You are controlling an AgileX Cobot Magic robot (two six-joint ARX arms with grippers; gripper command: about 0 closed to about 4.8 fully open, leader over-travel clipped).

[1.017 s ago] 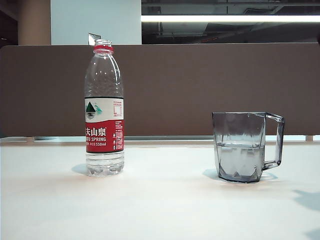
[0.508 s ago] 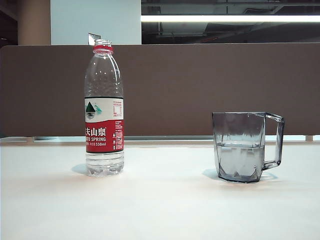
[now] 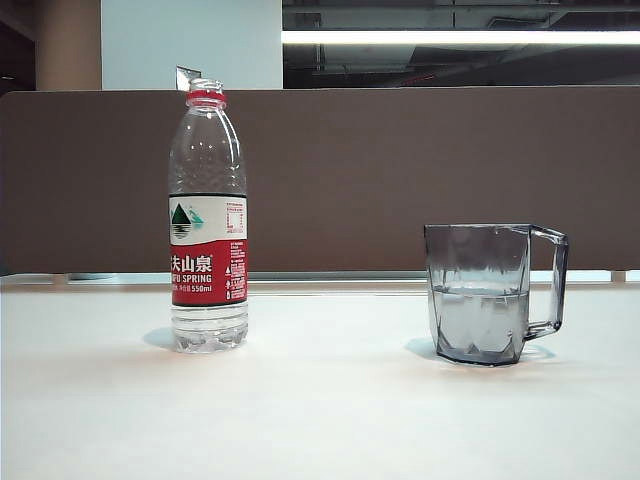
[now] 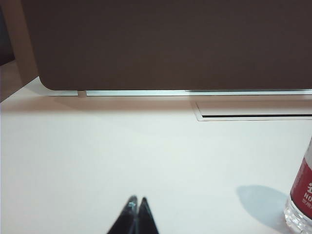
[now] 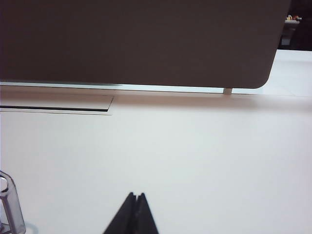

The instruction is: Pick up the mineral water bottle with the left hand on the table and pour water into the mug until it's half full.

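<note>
The mineral water bottle point(image 3: 208, 215) stands upright, uncapped, on the white surface point(image 3: 320, 410), well apart from the grey mug point(image 3: 480, 292), which holds water to roughly half. The left end effector point(image 4: 135, 201) and right end effector point(image 5: 136, 196) both hang clenched and empty above the surface.

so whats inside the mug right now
The mug holds clear water to roughly half its height; nothing else shows through its smoky walls. Both grippers, left and right, are shut and away from it.
</note>
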